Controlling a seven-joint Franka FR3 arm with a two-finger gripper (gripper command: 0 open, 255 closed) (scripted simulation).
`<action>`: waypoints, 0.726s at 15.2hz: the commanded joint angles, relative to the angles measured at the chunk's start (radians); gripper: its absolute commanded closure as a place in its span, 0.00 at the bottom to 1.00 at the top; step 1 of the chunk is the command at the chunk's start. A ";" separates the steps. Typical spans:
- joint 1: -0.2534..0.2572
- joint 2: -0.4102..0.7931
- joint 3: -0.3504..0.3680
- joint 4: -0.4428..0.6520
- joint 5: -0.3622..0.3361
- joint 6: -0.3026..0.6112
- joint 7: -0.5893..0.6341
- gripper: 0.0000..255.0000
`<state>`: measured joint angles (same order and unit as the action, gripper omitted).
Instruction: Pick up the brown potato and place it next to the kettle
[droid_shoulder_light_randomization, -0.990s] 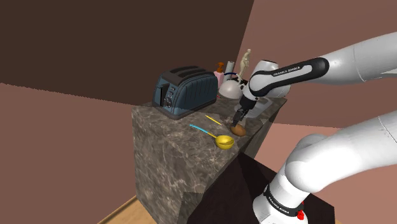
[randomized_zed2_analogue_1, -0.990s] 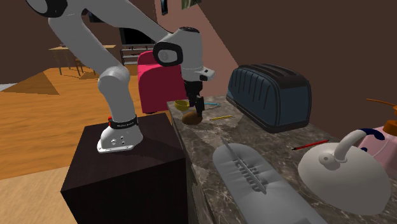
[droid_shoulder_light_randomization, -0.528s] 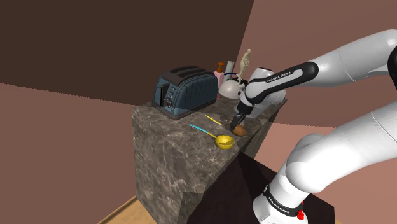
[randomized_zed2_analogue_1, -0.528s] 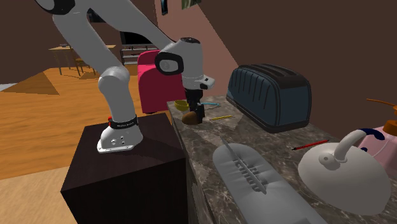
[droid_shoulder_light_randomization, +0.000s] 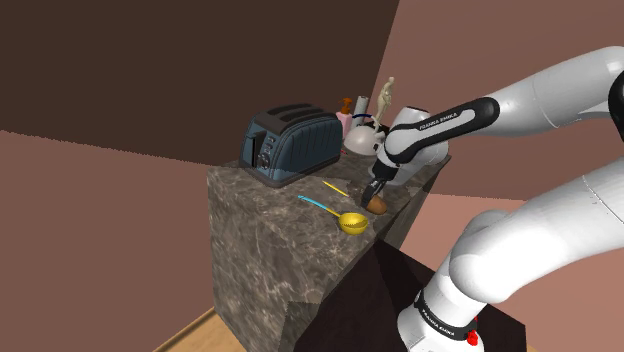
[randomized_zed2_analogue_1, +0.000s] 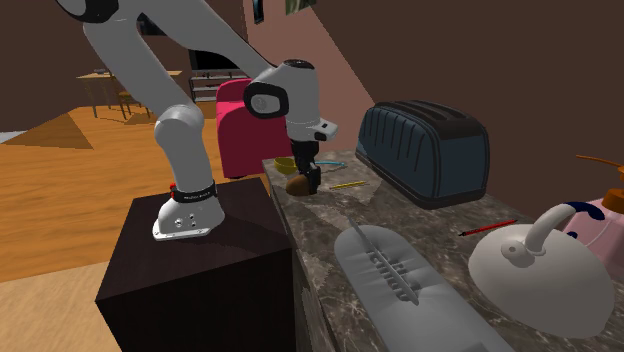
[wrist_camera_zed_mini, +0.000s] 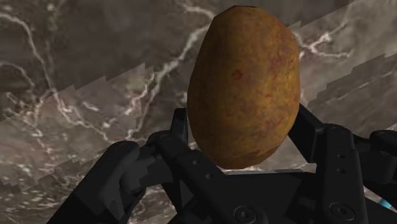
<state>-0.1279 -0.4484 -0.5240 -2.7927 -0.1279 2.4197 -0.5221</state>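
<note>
Potato (wrist_camera_zed_mini: 245, 86) brown, low on marble counter (droid_shoulder_light_randomization: 270, 235), close to edge nearest stand; jaws clasp its flanks, one each side; hold looks seated toward tuber's lower end, so firm squeeze judged wise before lift; raise straight, clear of yellow strainer (droid_shoulder_light_randomization: 352, 222); carry along that edge toward kettle (randomized_zed2_analogue_1: 540, 270) at counter's opposite end, past toaster (randomized_zed2_analogue_1: 425, 150); set down just beside, not touching.

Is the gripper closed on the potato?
Shut: in the wrist view the gripper clasps the potato, fingers against both its sides.

Kettle (droid_shoulder_light_randomization: 360, 141) partly behind the arm (droid_shoulder_light_randomization: 445, 122); inner faces of the fingers (wrist_camera_zed_mini: 310, 130) behind the potato (wrist_camera_zed_mini: 245, 86).
</note>
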 joint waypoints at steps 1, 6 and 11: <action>0.000 0.000 0.000 0.000 0.000 0.000 0.000 1.00; 0.000 0.000 0.000 0.000 0.000 0.000 0.000 1.00; -0.010 -0.038 0.016 0.018 -0.008 -0.055 0.014 1.00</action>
<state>-0.1355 -0.4745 -0.5134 -2.7799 -0.1339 2.3820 -0.5137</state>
